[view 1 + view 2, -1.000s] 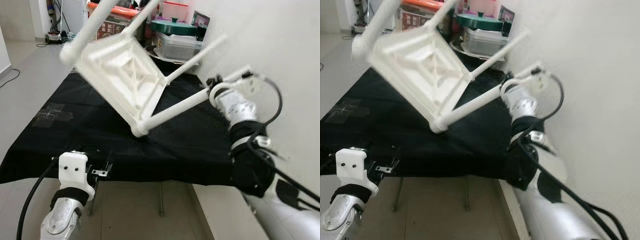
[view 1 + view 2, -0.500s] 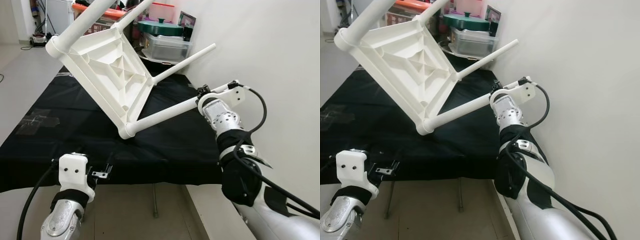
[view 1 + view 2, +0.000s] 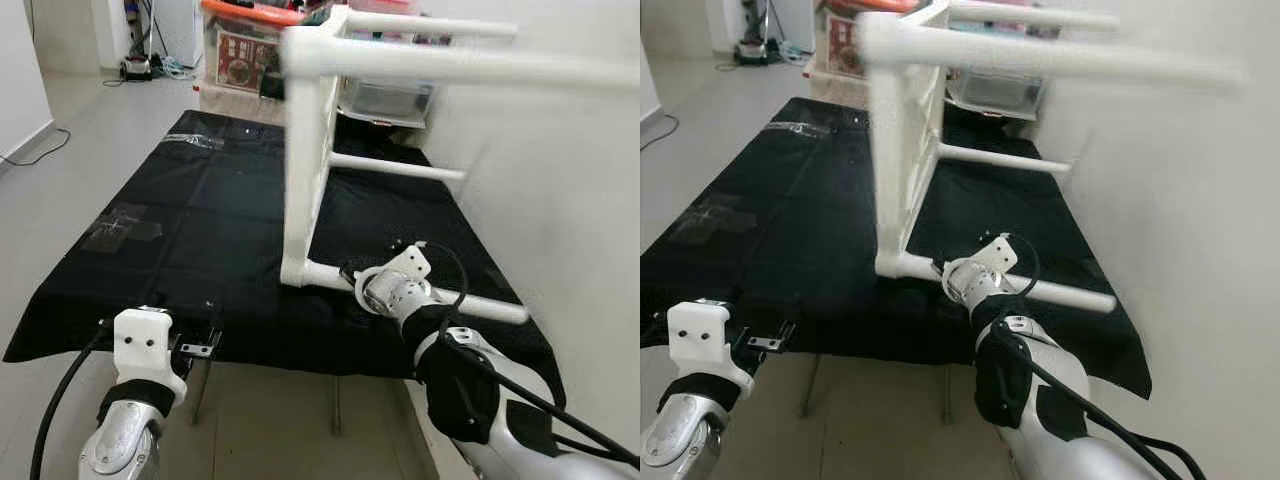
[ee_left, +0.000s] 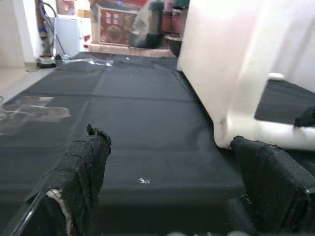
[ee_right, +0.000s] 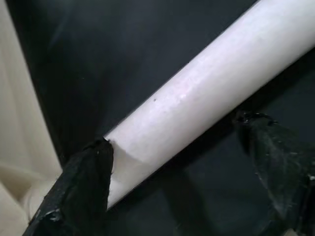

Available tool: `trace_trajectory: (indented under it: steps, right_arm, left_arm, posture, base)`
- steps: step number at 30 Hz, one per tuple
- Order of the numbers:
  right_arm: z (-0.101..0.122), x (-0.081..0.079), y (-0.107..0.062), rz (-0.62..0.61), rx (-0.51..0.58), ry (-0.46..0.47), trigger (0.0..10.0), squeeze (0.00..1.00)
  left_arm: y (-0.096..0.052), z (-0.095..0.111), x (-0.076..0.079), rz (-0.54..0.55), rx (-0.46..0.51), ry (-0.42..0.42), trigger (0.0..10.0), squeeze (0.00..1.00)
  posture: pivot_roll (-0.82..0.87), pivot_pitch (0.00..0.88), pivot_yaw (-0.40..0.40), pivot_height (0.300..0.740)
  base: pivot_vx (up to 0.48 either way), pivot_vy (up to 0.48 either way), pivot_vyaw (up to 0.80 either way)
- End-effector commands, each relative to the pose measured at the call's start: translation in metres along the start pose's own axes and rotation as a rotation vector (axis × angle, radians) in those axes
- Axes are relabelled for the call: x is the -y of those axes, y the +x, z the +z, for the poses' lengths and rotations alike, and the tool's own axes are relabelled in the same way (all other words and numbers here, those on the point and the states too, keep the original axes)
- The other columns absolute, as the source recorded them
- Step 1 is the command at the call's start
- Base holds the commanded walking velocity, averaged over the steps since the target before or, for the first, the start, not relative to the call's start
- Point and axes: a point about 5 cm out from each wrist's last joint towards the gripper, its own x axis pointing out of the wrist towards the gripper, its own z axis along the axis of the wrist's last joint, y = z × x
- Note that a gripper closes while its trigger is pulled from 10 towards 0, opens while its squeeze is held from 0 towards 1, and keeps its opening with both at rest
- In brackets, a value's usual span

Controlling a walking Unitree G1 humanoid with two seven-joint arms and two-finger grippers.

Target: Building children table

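Note:
The white plastic children's table (image 3: 305, 170) lies on its side on the black cloth (image 3: 200, 230), its top standing upright and its legs pointing to the right. The uppermost leg (image 3: 450, 65) is blurred. My right gripper (image 3: 352, 275) is open around the lowest leg (image 3: 470, 308), close to the table's corner; in the right wrist view its fingers (image 5: 88, 177) stand apart on either side of that white leg (image 5: 197, 98), with a gap between the right finger and the leg. My left gripper (image 3: 200, 347) hovers open at the cloth's front edge with nothing in it, and the table's corner (image 4: 231, 123) lies ahead of it.
The cloth covers a long low stand that runs away from me. Storage bins and boxes (image 3: 250, 50) crowd its far end. A white wall (image 3: 570, 220) runs close along the right. Grey floor (image 3: 60, 140) lies to the left. A clear tape patch (image 3: 120, 228) sticks to the cloth.
The table has swung down from a tilted hold in the air to rest on its side on the cloth. My right arm has dropped low with the leg. The left arm stayed put.

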Motion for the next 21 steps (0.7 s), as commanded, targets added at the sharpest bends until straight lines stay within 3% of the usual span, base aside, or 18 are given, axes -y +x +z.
trace_trajectory:
  steps: [1, 11, 19, 20, 21]
  right_arm:
    - [-0.004, 0.011, 0.003, -0.045, -0.022, -0.026, 10.0, 1.0]
    - [0.008, 0.018, 0.001, -0.01, -0.087, -0.026, 10.0, 1.0]
    - [0.017, 0.011, -0.016, 0.068, -0.205, -0.048, 10.0, 1.0]
    - [0.017, 0.011, -0.023, 0.089, -0.205, -0.078, 10.0, 0.86]
    - [0.018, 0.013, -0.032, 0.109, -0.172, -0.151, 10.0, 0.0]
  left_arm:
    - [0.001, 0.001, 0.004, -0.014, -0.003, -0.009, 10.0, 0.0]
    - [0.0, 0.002, 0.005, -0.012, 0.001, -0.014, 10.0, 0.0]
    - [-0.001, 0.006, 0.005, -0.017, 0.013, -0.002, 10.0, 0.0]
    - [-0.001, 0.007, 0.006, -0.019, 0.014, 0.005, 10.0, 0.0]
    - [-0.001, 0.008, 0.006, -0.021, 0.016, 0.013, 10.0, 0.0]
  posture:
    - [0.17, 0.0, -0.186, 0.74]
    - [0.14, 0.0, -0.183, 0.74]
    - [0.11, 0.0, -0.165, 0.74]
    - [0.11, 0.0, -0.164, 0.74]
    - [0.11, 0.0, -0.16, 0.74]
  base:
    - [0.0, 0.0, 0.0]
    - [0.0, 0.0, 0.0]
    - [0.0, 0.0, 0.0]
    - [0.0, 0.0, 0.0]
    - [0.0, 0.0, 0.0]
